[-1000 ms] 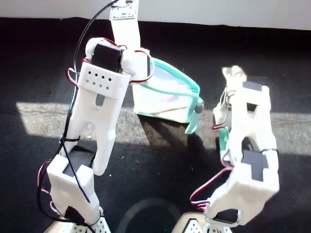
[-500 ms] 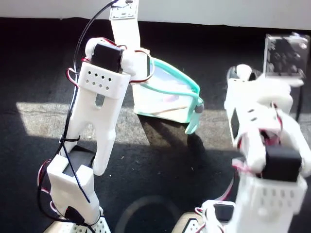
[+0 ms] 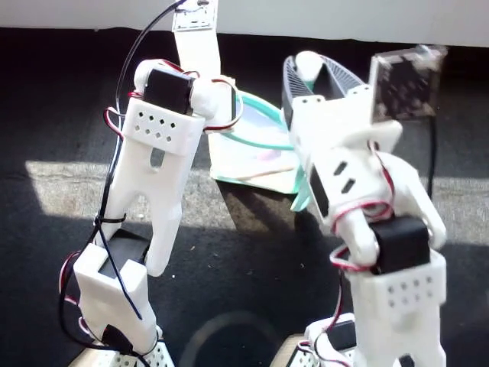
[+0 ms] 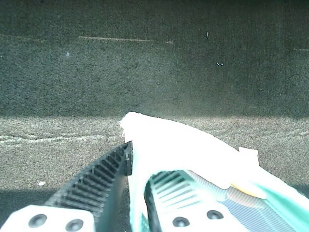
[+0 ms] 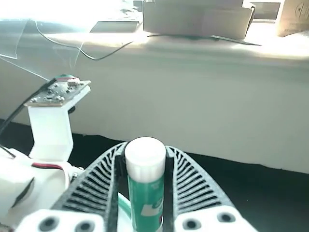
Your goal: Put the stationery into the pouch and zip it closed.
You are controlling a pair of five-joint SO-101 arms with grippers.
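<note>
A see-through pouch with a teal zip rim lies open on the black mat, with some stationery inside. My left gripper is shut on the pouch's edge, holding it up at the pouch's left corner. My right gripper is raised above the pouch's right side, tips pointing up and away. It is shut on a green glue stick with a white cap, which stands upright between the black ribbed fingers.
The left arm stands tall left of the pouch, and its camera board rises in front of the right gripper. A white wall bounds the mat at the back. A sunlit strip crosses the mat.
The right arm has swung up from low on the right and moved left, carrying the glue stick over the pouch's right side. The left arm and pouch have stayed put.
</note>
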